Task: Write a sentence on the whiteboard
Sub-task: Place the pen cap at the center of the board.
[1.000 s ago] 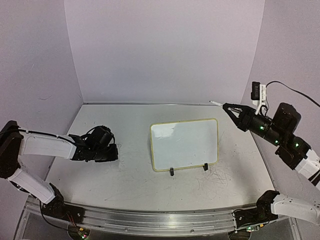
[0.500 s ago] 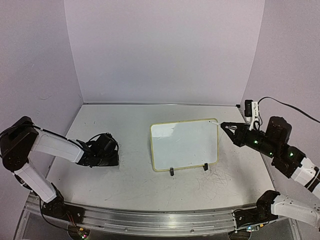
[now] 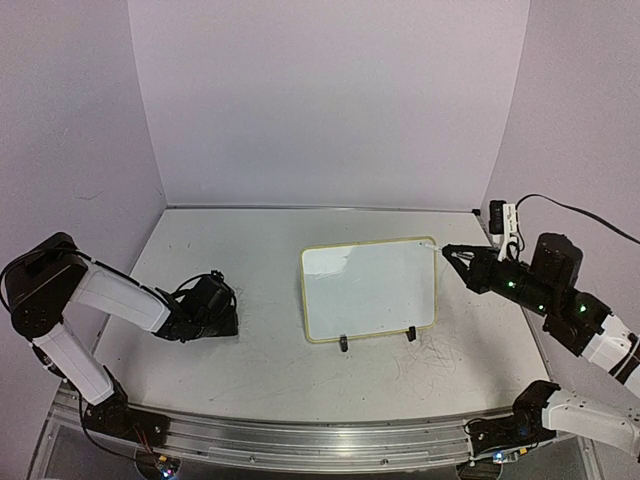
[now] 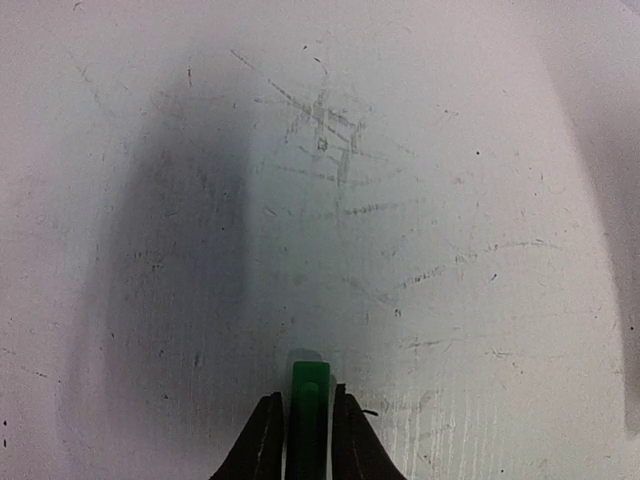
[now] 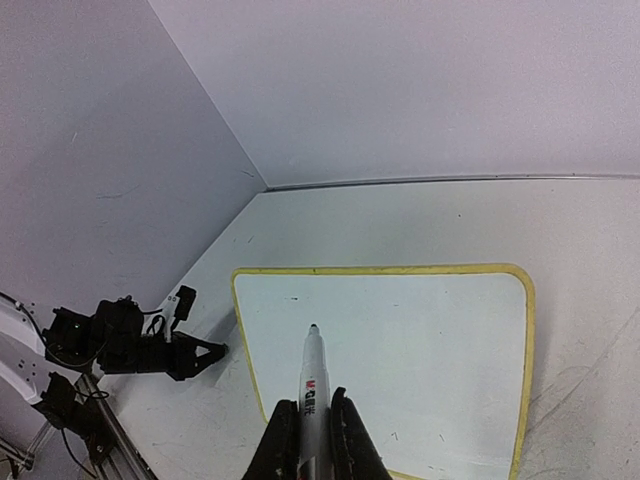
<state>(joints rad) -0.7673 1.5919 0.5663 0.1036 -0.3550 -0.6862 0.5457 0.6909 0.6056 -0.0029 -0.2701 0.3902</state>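
The whiteboard (image 3: 368, 288) lies flat mid-table, its surface blank, with a pale-yellow frame and two black clip feet (image 3: 343, 343) on its near edge. My right gripper (image 3: 453, 252) hovers at the board's far right corner, shut on a white marker (image 5: 311, 365). The marker's dark tip points over the whiteboard (image 5: 420, 340). In the right wrist view the right gripper (image 5: 310, 402) clamps the marker barrel. My left gripper (image 3: 228, 322) sits low on the table, left of the board. In the left wrist view the left gripper (image 4: 306, 398) has a green cap (image 4: 307, 380) between its jaws.
The tabletop (image 3: 250, 250) is white and scratched, with walls on three sides. A white camera mount (image 3: 505, 220) with a black cable sits on my right arm. A metal rail (image 3: 300, 440) runs along the near edge.
My right arm came down from a raised pose and brought the marker tip to the board's far right corner. My left gripper shifted slightly nearer and lower.
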